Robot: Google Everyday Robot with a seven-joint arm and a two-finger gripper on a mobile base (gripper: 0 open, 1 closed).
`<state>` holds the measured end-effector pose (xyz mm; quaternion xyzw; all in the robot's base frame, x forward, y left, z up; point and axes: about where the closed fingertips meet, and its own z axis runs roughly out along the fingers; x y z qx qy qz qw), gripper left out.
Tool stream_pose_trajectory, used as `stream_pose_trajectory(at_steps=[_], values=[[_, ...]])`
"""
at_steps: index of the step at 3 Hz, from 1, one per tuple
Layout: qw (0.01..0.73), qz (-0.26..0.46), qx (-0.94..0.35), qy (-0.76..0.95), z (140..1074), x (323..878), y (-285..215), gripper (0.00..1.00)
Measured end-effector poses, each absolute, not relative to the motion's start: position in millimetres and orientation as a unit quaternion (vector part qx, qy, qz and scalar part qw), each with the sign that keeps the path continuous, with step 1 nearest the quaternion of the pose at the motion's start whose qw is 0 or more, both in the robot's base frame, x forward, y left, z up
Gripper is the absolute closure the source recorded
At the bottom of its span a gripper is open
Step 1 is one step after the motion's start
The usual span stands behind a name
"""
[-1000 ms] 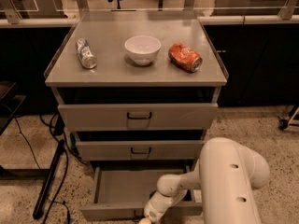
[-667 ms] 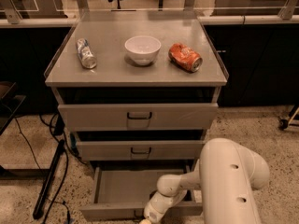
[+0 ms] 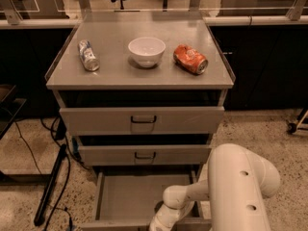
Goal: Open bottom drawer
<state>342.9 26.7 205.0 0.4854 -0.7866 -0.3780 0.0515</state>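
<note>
The grey metal cabinet has three drawers. The bottom drawer (image 3: 137,196) is pulled out towards me and shows its flat grey inside; its front runs along the lower edge of the view and its handle is hidden. My white arm (image 3: 231,191) reaches down from the right. The gripper (image 3: 158,225) is at the drawer's front edge near the middle, mostly cut off by the bottom of the view. The middle drawer (image 3: 144,155) and the top drawer (image 3: 142,120) are above it, each with a dark handle.
On the cabinet top (image 3: 120,76) lie a crushed silver can (image 3: 88,55), a white bowl (image 3: 147,51) and an orange can (image 3: 191,58) on its side. A black pole and cables (image 3: 53,186) lie on the speckled floor at the left. A dark counter stands behind.
</note>
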Motion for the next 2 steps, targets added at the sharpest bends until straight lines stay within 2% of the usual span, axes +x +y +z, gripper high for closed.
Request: stream_pose_trajectory(at_steps=[2], values=[[0.056,-0.381,0.474,-0.792,205.7,329.8,26.1,0.00]])
